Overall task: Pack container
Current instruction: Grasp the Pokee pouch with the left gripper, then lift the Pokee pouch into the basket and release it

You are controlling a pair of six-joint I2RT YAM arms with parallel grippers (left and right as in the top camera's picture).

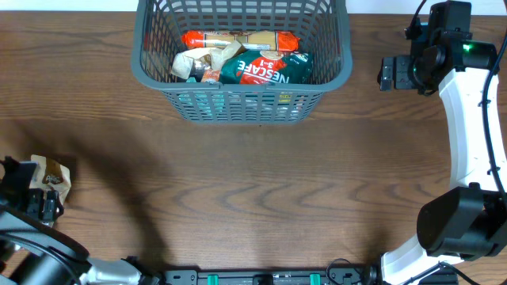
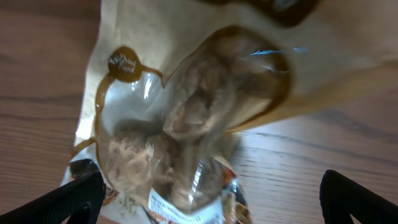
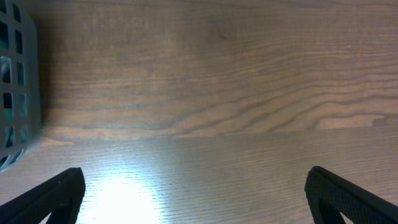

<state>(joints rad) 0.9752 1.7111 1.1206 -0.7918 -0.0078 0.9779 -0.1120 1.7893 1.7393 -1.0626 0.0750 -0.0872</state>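
Note:
The container [image 1: 144, 73], a dark grey slatted basket, stands at the back middle of the table. It holds a green Nescafe packet [image 1: 266, 70], an orange packet [image 1: 198, 38] and a beige packet [image 1: 196, 62]. A beige snack packet with a clear window [image 1: 54, 174] lies at the far left edge. My left gripper [image 1: 33, 191] is open above it; in the left wrist view the packet [image 2: 186, 106] lies below the wide-apart fingers [image 2: 211, 199], toward the left one. My right gripper [image 1: 386, 73] is open and empty, just right of the container.
The right wrist view shows bare wooden table between the open fingers [image 3: 196, 193] and the container's side [image 3: 13, 81] at the left edge. The right arm's base [image 1: 455, 222] stands at the front right.

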